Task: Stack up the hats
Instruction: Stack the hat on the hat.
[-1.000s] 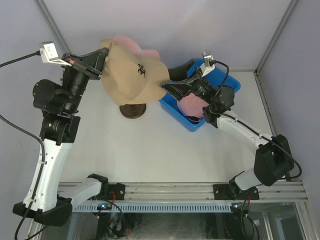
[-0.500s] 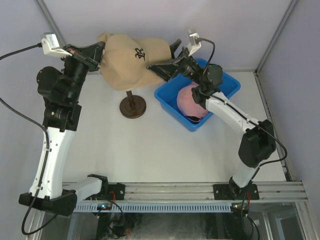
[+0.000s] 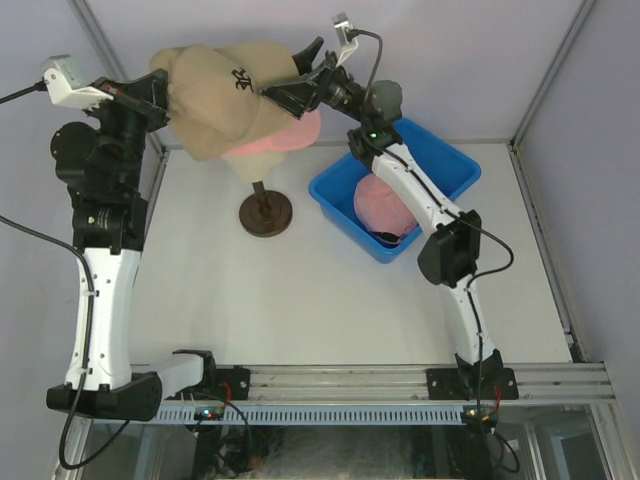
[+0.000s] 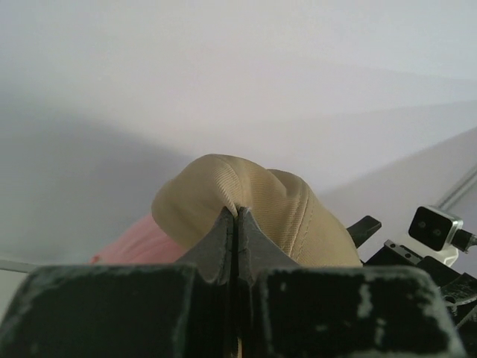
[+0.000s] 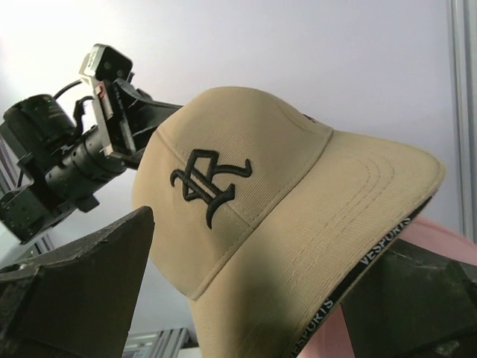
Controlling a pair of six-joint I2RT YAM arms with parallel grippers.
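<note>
1. Because its two fingers are pressed fully together on a fold of cloth, the left gripper has a firm pinch on the back edge of the tan baseball cap. I judge that such a small pinch at the back is chosen so that the crown hangs open and can go down over another cap.
2. Just beyond the fingertips the crown bulges away from this gripper. The brim points to the far side of it, toward the right gripper.
3. The right gripper stands wide open with one finger on each side of the tan brim and holds nothing. As far as I can see, neither finger presses on the brim. It seems to be placed there to guide or steady the front while the left gripper carries the back.
4. Directly under the tan cap, below and a little beyond the left gripper, is a pink baseball cap. Its brim shows out from under the tan brim, so the tan cap covers it at least partly. Whether it is fully seated I cannot tell.
5. Well below both grippers a brown round base stands on the table. What carries the pink cap above it shows below the caps as a short dark stem and a pale form.
6. Farther out, beyond the right gripper and low beside its arm, a blue plastic bin holds a second pink cap. A dark thing lies under that cap, so I judge that the stacking is not finished.
</note>
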